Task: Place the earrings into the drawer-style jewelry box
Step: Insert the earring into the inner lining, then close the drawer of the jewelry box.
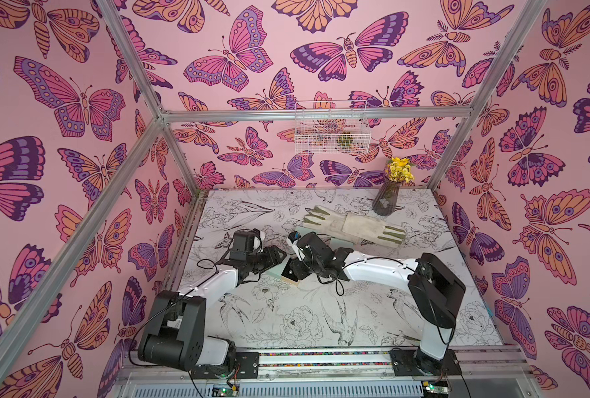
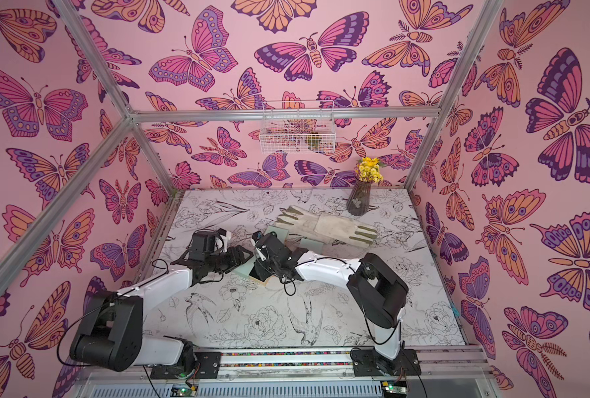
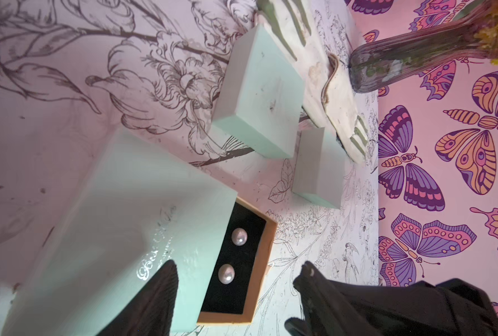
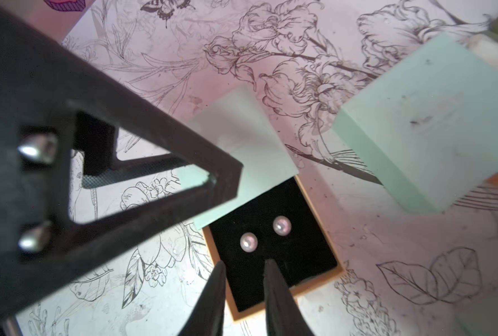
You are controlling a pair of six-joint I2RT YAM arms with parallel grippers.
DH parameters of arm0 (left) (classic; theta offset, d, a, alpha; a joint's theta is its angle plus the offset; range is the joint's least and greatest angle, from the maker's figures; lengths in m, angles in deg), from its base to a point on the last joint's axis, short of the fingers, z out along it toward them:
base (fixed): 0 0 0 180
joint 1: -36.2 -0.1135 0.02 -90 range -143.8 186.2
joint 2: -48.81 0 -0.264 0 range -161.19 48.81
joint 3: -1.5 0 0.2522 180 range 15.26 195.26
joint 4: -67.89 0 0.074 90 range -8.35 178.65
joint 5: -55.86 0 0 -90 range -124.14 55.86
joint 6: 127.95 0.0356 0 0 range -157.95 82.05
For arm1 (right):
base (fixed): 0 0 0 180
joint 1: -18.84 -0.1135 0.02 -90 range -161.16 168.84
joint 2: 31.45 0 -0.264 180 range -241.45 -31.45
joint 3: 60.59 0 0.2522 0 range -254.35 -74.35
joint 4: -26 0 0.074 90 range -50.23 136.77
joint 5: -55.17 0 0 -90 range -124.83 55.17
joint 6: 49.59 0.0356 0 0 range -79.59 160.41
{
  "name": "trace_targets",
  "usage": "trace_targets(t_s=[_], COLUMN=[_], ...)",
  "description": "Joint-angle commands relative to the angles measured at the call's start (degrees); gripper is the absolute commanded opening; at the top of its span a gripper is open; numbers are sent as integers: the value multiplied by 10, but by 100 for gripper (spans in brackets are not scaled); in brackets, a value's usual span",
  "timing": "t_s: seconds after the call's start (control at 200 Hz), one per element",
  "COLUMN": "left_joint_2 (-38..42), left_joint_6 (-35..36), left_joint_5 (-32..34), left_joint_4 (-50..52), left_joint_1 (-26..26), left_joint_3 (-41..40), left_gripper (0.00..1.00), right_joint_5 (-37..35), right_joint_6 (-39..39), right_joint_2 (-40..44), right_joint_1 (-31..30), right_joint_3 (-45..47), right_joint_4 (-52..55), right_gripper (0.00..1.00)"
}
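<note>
The jewelry box point(image 3: 119, 232) has a mint-green sleeve with silver script. Its drawer point(image 3: 265, 247) is rimmed in tan and lined in black under two pearly white earrings point(image 4: 282, 226), and the other boxes point(image 3: 259, 96) are the same mint green. The bench point(image 1: 286, 320) is white with black line drawings of flowers and birds, and the walls point(image 1: 80, 103) are pink with purple, orange and magenta butterflies. Toward one o'clock on the bench in both top views lie cream gloves point(image 1: 352, 225) with olive-green fingers, near a smoky dark vase point(image 1: 386, 201) of yellow flowers point(image 1: 398, 169).

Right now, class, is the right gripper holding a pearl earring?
No: both pearl earrings lie on the black lining of the open drawer, and the right gripper hovers empty beside them.
</note>
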Motion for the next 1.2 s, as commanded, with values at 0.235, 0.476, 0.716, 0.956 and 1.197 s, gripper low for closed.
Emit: trace_targets(t_s=[0.235, 0.476, 0.716, 0.956, 1.197], left_joint_2=[-23, -85, -115, -128, -107], left_joint_6=[52, 57, 63, 59, 44], left_joint_5=[61, 47, 40, 4, -18], left_joint_4=[72, 88, 100, 95, 81], left_joint_1=[-40, -44, -44, -42, -37], left_joint_3=[56, 87, 96, 93, 75], left_gripper=[68, 72, 73, 73, 72], right_joint_5=[-54, -15, 19, 44, 66], right_joint_6=[86, 96, 96, 96, 100], right_joint_2=[13, -32, -71, -88, -114], right_joint_1=[34, 34, 34, 34, 34], right_joint_3=[23, -2, -36, -57, -85], right_joint_4=[101, 109, 103, 88, 79], right_gripper=[6, 4, 5, 5, 6])
